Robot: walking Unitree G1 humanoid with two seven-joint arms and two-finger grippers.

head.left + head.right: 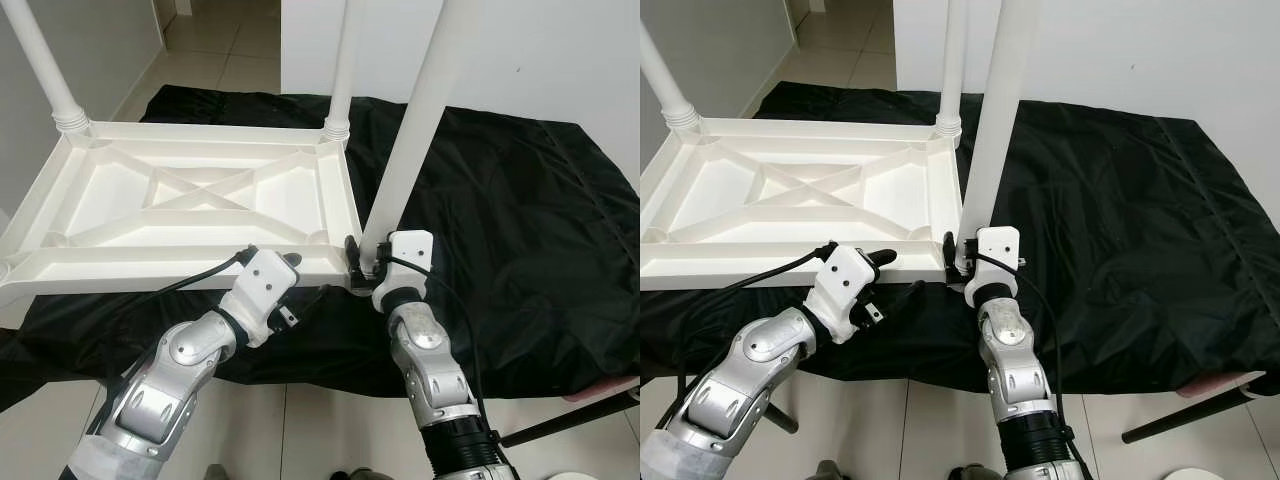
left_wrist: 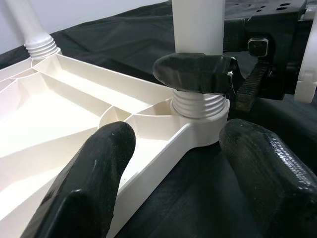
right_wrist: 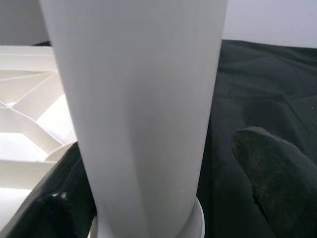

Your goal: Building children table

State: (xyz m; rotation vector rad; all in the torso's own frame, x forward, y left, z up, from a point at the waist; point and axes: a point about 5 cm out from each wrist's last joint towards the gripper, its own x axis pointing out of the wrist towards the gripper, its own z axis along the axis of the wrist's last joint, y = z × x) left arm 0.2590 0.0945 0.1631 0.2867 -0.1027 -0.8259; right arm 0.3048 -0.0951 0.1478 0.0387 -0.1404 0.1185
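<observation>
Left eye view gives us the white ribbed plastic tabletop (image 1: 190,200) upside down on black cloth (image 1: 520,210). Our left gripper (image 2: 171,163) hovers spread apart at its near edge. At its near right corner, our right gripper (image 1: 362,262) is clamped around the white tube leg (image 1: 415,110).

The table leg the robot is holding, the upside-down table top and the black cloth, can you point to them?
table leg (image 1: 405,150), left eye view, middle of the shaft.
table top (image 1: 190,195), left eye view, crossed ribs underneath.
black cloth (image 1: 520,220), left eye view, bare part.
</observation>
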